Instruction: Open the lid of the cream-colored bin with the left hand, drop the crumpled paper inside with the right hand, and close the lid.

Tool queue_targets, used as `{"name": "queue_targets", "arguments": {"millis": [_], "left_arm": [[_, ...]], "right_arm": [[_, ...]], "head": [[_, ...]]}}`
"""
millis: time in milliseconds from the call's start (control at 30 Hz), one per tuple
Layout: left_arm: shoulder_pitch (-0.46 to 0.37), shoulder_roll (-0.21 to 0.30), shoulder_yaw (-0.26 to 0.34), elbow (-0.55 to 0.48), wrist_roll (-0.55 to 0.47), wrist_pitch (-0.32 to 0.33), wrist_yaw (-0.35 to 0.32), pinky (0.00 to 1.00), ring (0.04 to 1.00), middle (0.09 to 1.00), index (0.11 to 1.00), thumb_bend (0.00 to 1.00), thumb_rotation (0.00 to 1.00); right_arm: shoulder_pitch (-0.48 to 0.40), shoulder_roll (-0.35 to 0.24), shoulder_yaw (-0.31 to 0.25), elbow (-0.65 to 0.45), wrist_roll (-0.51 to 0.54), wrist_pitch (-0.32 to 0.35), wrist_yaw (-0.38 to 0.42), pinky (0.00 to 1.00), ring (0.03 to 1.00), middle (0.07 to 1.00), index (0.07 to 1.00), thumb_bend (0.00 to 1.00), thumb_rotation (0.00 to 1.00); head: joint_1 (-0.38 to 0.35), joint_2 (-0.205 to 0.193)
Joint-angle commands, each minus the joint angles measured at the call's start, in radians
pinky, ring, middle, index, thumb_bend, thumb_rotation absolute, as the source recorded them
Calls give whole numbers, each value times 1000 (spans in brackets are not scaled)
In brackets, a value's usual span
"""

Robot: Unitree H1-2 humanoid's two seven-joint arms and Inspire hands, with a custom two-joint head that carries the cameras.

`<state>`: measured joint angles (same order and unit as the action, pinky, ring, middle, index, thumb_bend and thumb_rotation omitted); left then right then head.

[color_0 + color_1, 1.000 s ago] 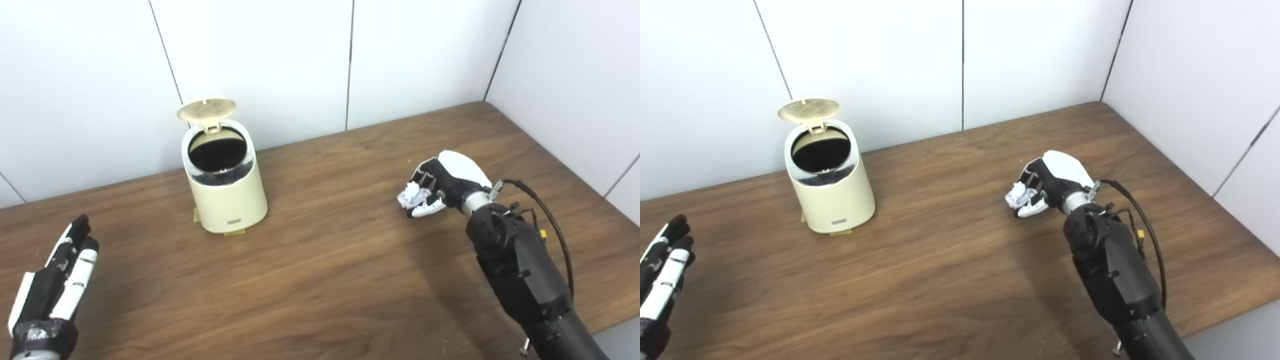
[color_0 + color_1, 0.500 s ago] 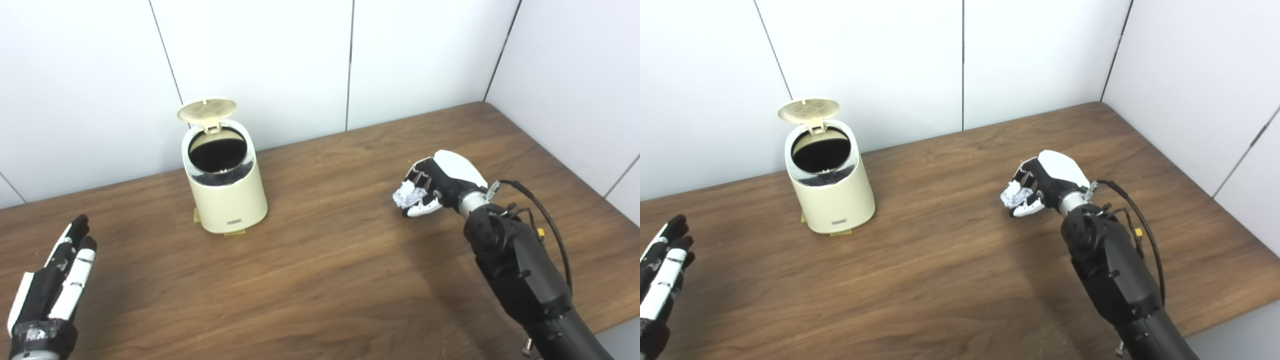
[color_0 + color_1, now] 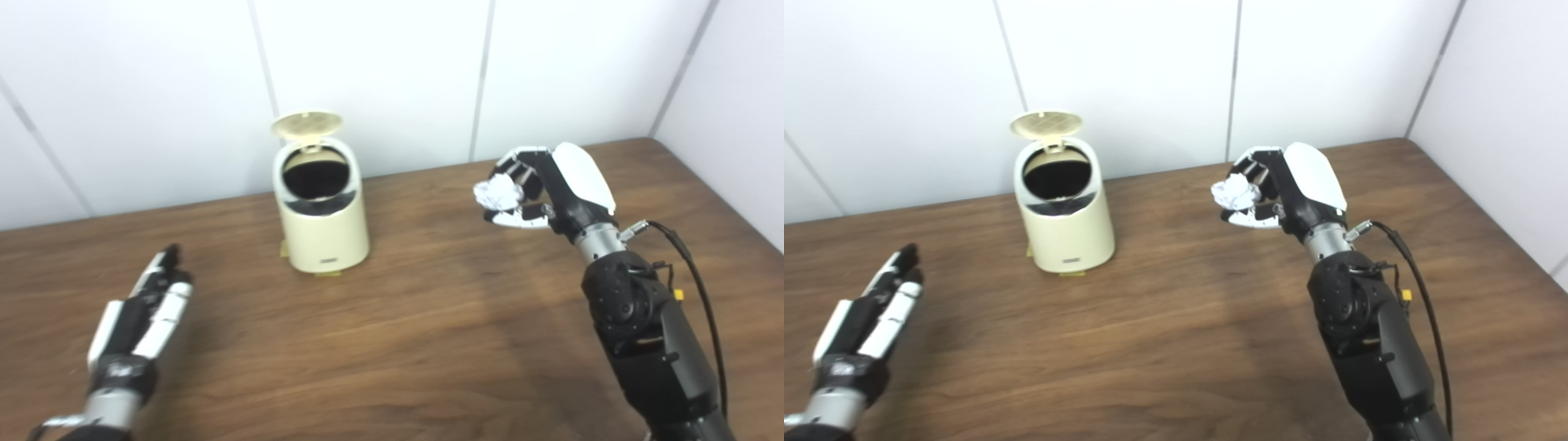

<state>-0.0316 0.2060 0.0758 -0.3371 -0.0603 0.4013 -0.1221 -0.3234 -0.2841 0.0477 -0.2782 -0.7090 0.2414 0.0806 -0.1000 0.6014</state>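
surface is a dark brown wood-grain table [image 3: 392,343], set into a corner of white panelled walls [image 3: 380,73] with thin vertical seams. the cream-colored bin [image 3: 323,229] is stood near the back wall, left of centre, with its lid [image 3: 306,123] flipped up at the rear and the dark inside exposed. small yellowish tabs are seen under the bin's base, probably tape; too small to confirm. the crumpled paper [image 3: 1235,190] is held off the table in the right hand [image 3: 1283,187], fingers curled round it with the thumb underneath, well apart from the bin and to its right. the left hand [image 3: 144,312] is kept low over the near-left table, fingers straight and close together, nothing in it; whether it touches the wood cannot be told. the left hand is motion-blurred and its forearm is cut off by the bottom edge. the right arm is also cropped at the bottom edge. the bin's contents are lost in shadow.
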Motion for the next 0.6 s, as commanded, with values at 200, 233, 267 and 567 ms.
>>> {"name": "queue_targets", "arguments": {"millis": [200, 233, 267, 567], "left_arm": [[33, -32, -28, 12, 83, -113, 43, 1000, 983, 972, 1000, 515, 739], [36, -39, -29, 18, 88, -122, 48, 1000, 982, 970, 1000, 517, 739], [40, -48, -31, 24, 96, -126, 57, 1000, 981, 969, 1000, 519, 740], [54, -94, -38, 78, 96, -184, 85, 991, 1000, 1000, 992, 526, 750]], "right_arm": [[-151, 75, 45, 32, 40, -83, -57, 551, 394, 488, 514, 518, 0], [-158, 81, 48, 44, 47, -89, -63, 482, 390, 491, 515, 518, 0], [-168, 89, 54, 67, 55, -109, -75, 446, 388, 492, 515, 518, 0], [-260, 129, 87, 226, 77, -184, -137, 329, 372, 484, 535, 513, 0]], "head": [[112, -22], [114, -23], [122, -27], [137, -49]]}}
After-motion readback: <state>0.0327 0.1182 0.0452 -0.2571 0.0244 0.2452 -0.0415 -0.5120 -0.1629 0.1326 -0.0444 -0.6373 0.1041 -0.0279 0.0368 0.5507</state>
